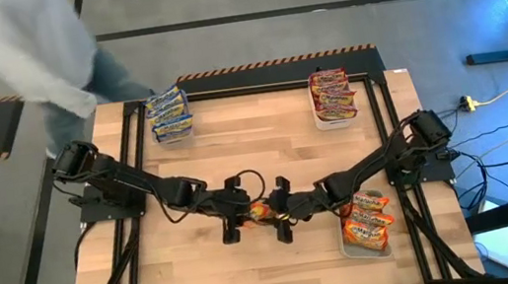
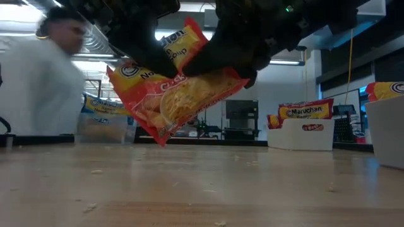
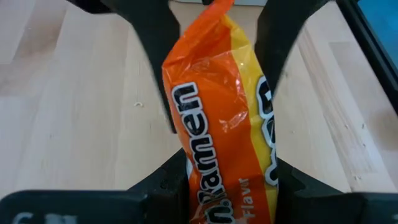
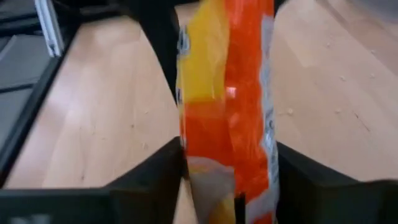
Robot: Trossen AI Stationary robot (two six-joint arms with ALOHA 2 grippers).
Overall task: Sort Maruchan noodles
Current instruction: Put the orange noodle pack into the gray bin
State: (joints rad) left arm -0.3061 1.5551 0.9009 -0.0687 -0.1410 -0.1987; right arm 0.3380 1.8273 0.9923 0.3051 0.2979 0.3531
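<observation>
midair, left gripper (image 1: pixel 241 211) and right gripper (image 1: pixel 282 210) flank orange packet (image 1: pixel 261 211).

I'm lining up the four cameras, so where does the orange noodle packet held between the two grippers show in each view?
High view: orange noodle packet, table centre, between both grippers.
Low view: upper centre, hanging above the tabletop.
Left wrist view: centre, between the fingers.
Right wrist view: centre, edge-on.
Shared landmark: the wooden tabletop.
</observation>
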